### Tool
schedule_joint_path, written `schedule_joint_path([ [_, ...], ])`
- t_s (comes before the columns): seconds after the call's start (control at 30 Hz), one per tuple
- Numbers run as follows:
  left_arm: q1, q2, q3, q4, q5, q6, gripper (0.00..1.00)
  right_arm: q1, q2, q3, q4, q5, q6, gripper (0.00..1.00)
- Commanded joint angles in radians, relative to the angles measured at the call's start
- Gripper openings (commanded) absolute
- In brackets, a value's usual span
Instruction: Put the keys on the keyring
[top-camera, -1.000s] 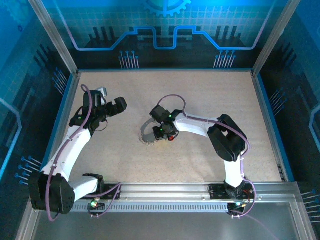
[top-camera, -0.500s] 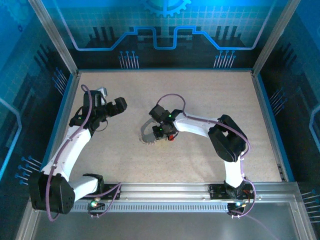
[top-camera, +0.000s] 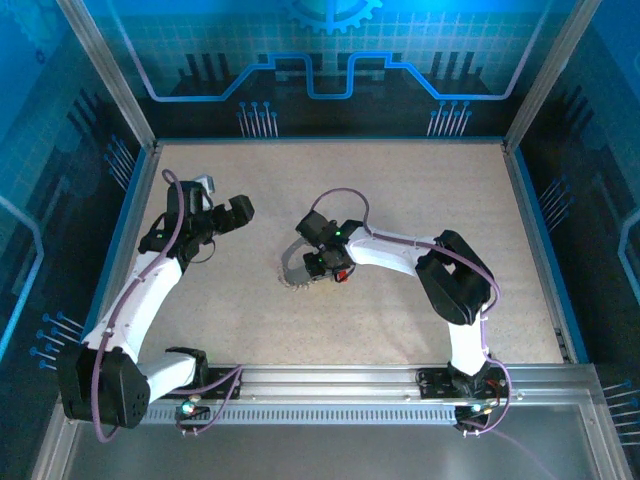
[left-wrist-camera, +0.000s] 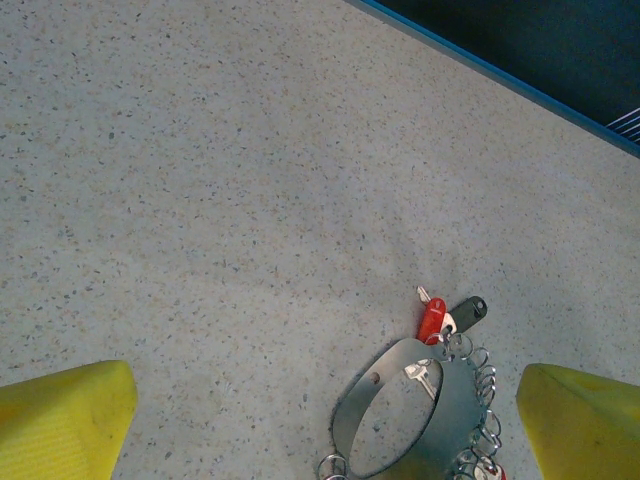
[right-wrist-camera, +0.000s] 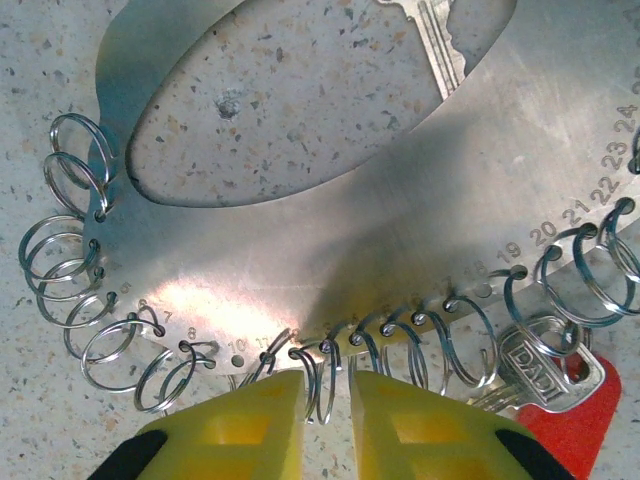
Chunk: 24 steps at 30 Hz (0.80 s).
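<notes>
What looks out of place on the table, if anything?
Nothing damaged or spilled. Only oddity: a silver key lies across the keyring's inner edge; can't tell if it's attached.

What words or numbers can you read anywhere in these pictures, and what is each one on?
"DADI": stamped on the silver key in the right wrist view.
"19", "20", "21", "22", "23", "24": engraved along the edge of the keyring, on the right.
"8", "10": same edge, lower left, faint.
The numbers between 10 and 19 are too shadowed or blurred to read.
In the left wrist and top views, the markings are too small to read.
</notes>
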Motion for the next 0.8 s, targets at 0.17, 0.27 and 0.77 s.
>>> schedule_joint_path([
  [0.17, 0.008, 0.011, 0.002, -0.01, 0.019, 0.004, 0.99, 0.018, 0.026, 0.015, -0.013, -0.021, 0.025, 0.21],
  [0.27, 0.007, 0.016, 0.007, -0.027, 0.018, -0.002, 0.99, 0.018, 0.041, 0.028, -0.027, -0.022, 0.026, 0.22],
  [0.77, 0.008, 0.016, 0.007, -0.028, 0.017, -0.001, 0.99, 0.02, 0.045, 0.02, -0.002, -0.003, 0.021, 0.13],
])
